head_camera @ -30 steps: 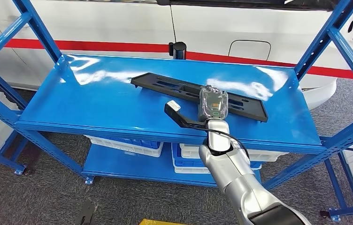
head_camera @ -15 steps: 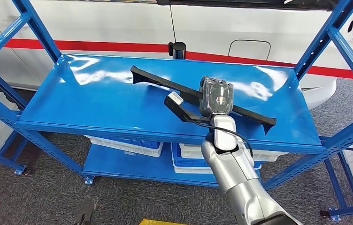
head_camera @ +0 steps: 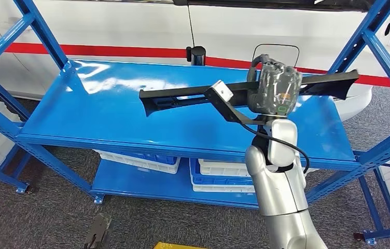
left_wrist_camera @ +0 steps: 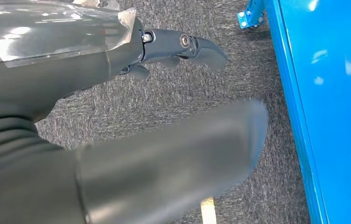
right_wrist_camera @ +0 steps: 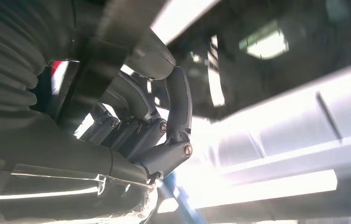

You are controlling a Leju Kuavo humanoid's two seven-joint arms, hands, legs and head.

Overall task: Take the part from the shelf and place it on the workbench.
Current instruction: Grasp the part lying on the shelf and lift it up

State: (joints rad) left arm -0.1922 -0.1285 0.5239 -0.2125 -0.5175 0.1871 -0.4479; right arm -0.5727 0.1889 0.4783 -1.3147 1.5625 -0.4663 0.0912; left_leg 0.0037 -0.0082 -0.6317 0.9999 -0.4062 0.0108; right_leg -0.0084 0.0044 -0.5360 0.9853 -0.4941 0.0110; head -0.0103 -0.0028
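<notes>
Head view: right hand [head_camera: 275, 89] holding black part [head_camera: 193, 95] above blue shelf [head_camera: 105, 116]
Fingers [right_wrist_camera: 176, 100] curled around part; grip blurred in right wrist view

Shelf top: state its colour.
Glossy blue shelf top, clearest in the head view.
</notes>
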